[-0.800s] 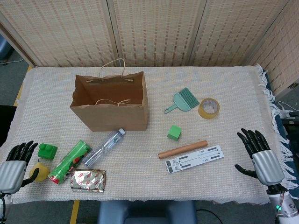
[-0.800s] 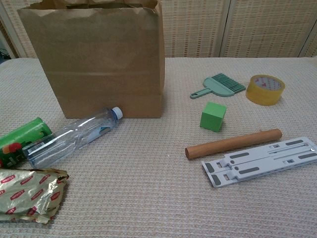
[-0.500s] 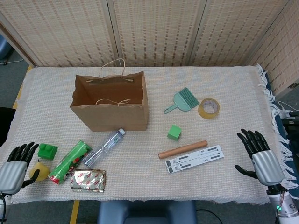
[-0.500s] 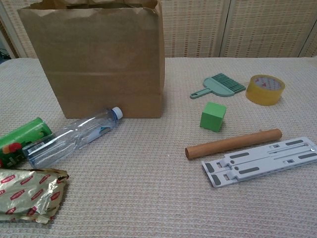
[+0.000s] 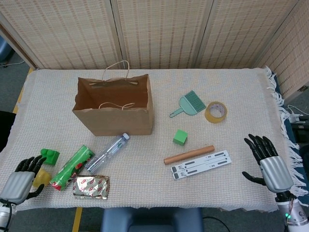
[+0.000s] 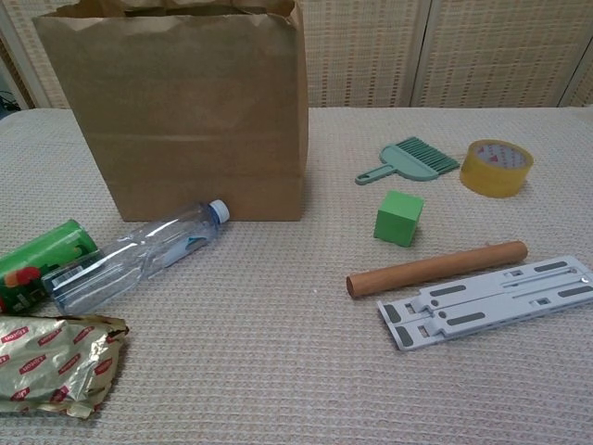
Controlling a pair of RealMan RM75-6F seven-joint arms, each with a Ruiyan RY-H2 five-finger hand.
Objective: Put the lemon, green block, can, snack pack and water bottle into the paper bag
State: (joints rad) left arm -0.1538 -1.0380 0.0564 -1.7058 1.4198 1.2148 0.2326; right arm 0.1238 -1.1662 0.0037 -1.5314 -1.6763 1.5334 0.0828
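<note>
The open paper bag [image 5: 113, 108] [image 6: 185, 111] stands upright at the middle left. In front of it lie the water bottle [image 5: 107, 153] [image 6: 139, 255], the green can [image 5: 72, 166] [image 6: 42, 260] and the foil snack pack [image 5: 91, 187] [image 6: 56, 362]. A studded green block [image 5: 49, 155] sits at the left, with the lemon [image 5: 43, 176] just below it. My left hand [image 5: 20, 182] is beside the lemon, its fingers curved over the lemon's left side and the thumb below; no firm grip shows. A green cube [image 5: 180, 137] [image 6: 399, 218] rests at the centre. My right hand [image 5: 268, 162] hovers open at the right edge.
To the right of the bag are a small green brush [image 5: 189, 103] [image 6: 412, 158], a yellow tape roll [image 5: 216, 111] [image 6: 497, 167], a wooden rod [image 5: 188, 154] [image 6: 435, 267] and a grey slotted plate [image 5: 201, 164] [image 6: 486, 301]. Woven screens stand behind the table.
My left hand has dropped lower toward the table's front edge and its fingers have stayed open beside the lemon. The right hand has barely moved.
</note>
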